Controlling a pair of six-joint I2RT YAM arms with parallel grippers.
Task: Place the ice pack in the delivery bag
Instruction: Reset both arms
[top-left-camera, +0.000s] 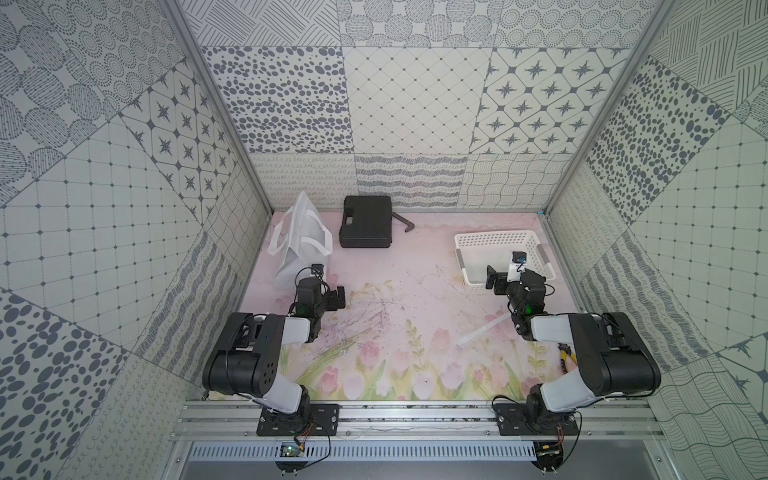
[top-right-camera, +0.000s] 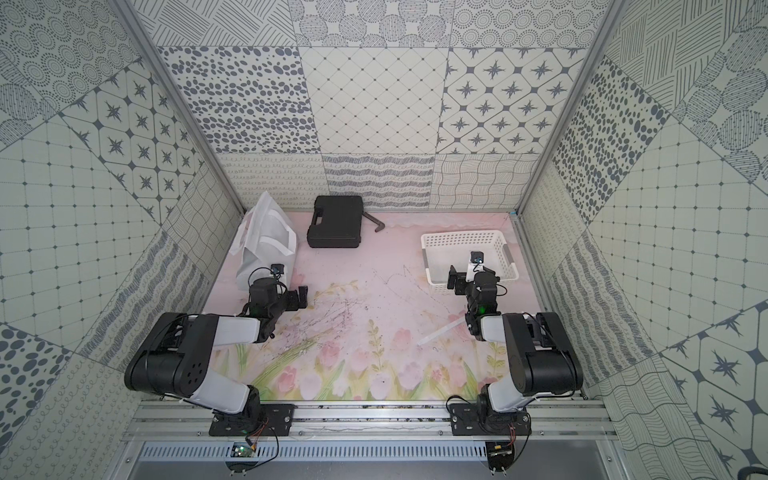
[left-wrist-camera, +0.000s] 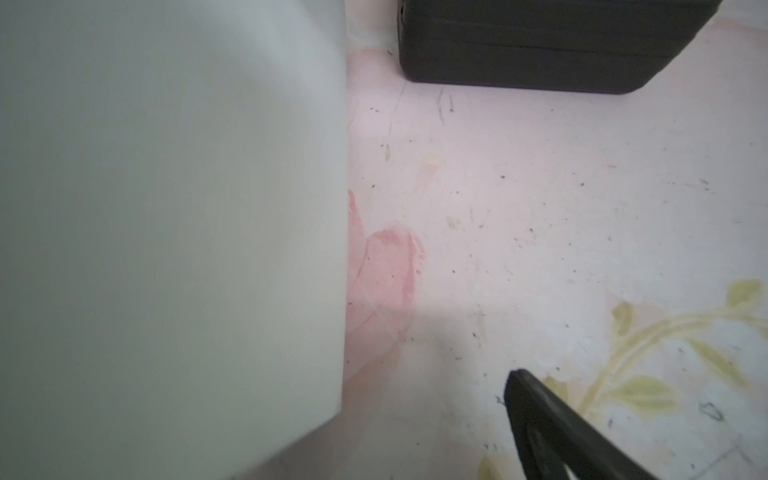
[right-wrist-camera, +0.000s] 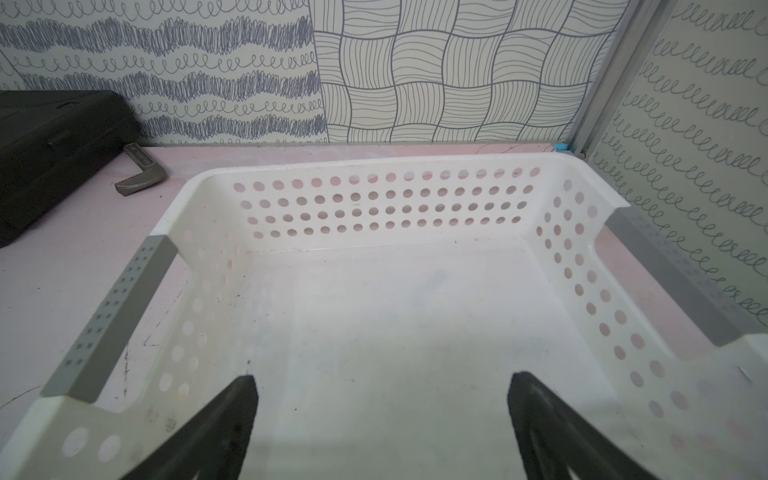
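The ice pack shows in none of the views. The delivery bag, white fabric with loop handles, stands at the back left of the table. My left gripper sits at the bag's near right corner, open. The bag's white wall fills half the left wrist view and hides one finger; the other finger shows over the mat. My right gripper hangs open over the near edge of the white basket, with nothing between its fingers.
A black hard case lies at the back, right of the bag, with a dark L-shaped tool beside it. The perforated white basket at the back right holds nothing. A white strip and yellow-handled pliers lie near the right arm.
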